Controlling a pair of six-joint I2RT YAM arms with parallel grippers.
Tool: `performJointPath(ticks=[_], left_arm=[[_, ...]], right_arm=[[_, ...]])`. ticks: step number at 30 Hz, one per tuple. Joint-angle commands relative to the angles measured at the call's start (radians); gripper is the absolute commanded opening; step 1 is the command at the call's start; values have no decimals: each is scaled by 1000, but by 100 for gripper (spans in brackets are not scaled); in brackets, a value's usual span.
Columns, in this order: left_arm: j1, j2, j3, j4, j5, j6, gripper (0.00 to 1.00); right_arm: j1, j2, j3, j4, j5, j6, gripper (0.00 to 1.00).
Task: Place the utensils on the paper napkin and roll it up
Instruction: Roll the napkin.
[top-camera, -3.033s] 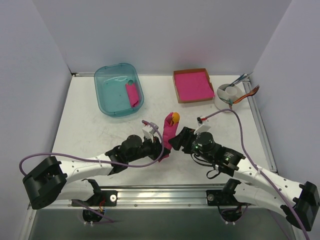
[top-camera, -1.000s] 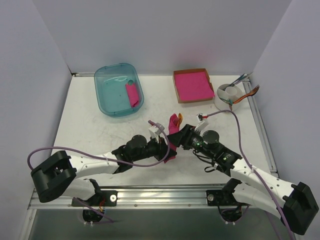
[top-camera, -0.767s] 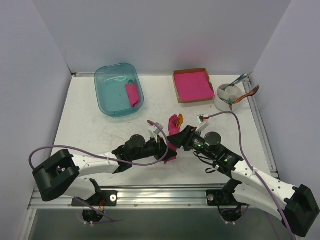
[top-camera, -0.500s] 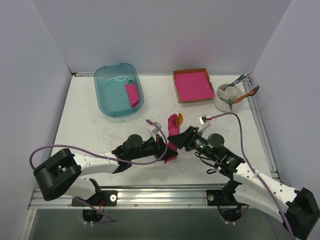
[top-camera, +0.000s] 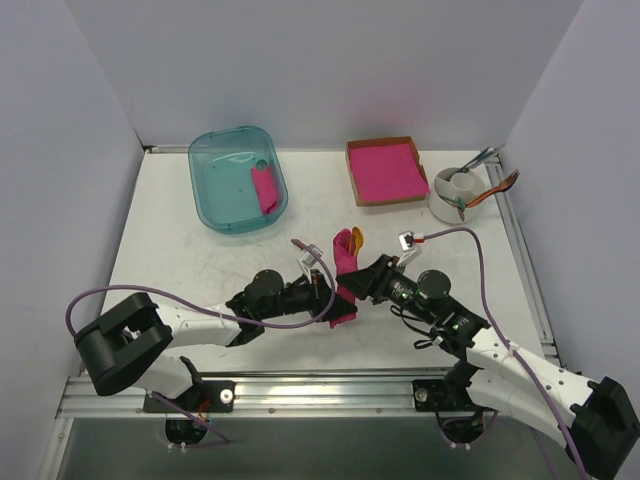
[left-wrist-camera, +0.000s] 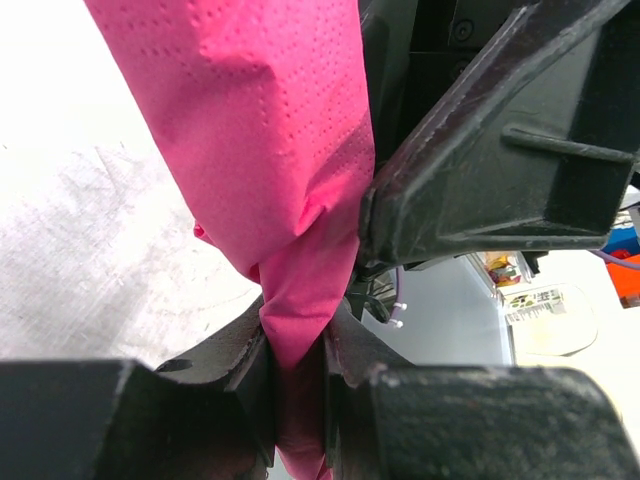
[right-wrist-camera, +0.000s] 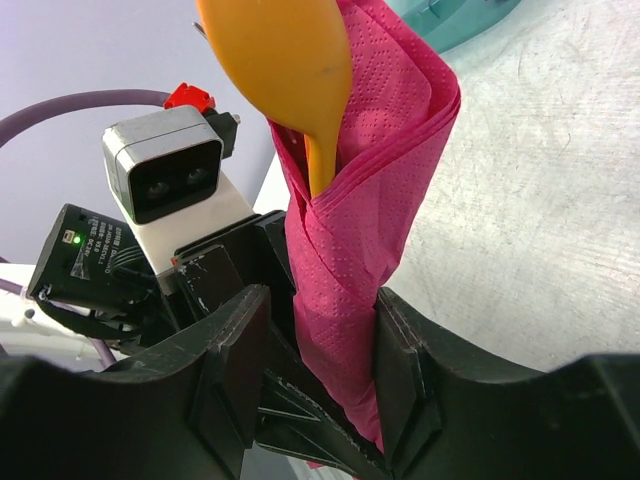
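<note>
Because the paper napkin (right-wrist-camera: 370, 180) is rolled into a tube, most of what it wraps is hidden. Only the round bowl and a short neck of one orange spoon (right-wrist-camera: 285, 70) stick out of its top, and no view lets me tell whether the fork lies inside. This single roll sits near the middle of the worktop (top-camera: 200, 260), between the two hands. The left hand (left-wrist-camera: 295, 375) is pressed together on its lower end, pinching the paper. The right hand (right-wrist-camera: 318, 360) straddles the roll just above, one finger against it; whether it truly grips I cannot tell. Farther back are one teal tub (top-camera: 205, 195) holding one pink roll (top-camera: 265, 188), one stack of pink sheets (top-camera: 385, 170), and one white cup (top-camera: 455, 188) whose cutlery is too small to count.
</note>
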Motion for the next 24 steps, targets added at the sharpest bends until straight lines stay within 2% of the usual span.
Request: performJointPath(ticks=[1, 9, 15, 24], left_arm=[[-2, 9, -3, 65, 54, -20, 2], [10, 26, -22, 140, 89, -54, 2], [12, 31, -23, 168, 106, -60, 2], [12, 29, -30, 182, 124, -66, 2]], right_arm=[[6, -38, 15, 164, -80, 28, 42], [-9, -64, 11, 150, -85, 28, 42], [-23, -70, 8, 144, -97, 30, 35], [-32, -78, 2, 161, -108, 38, 34]])
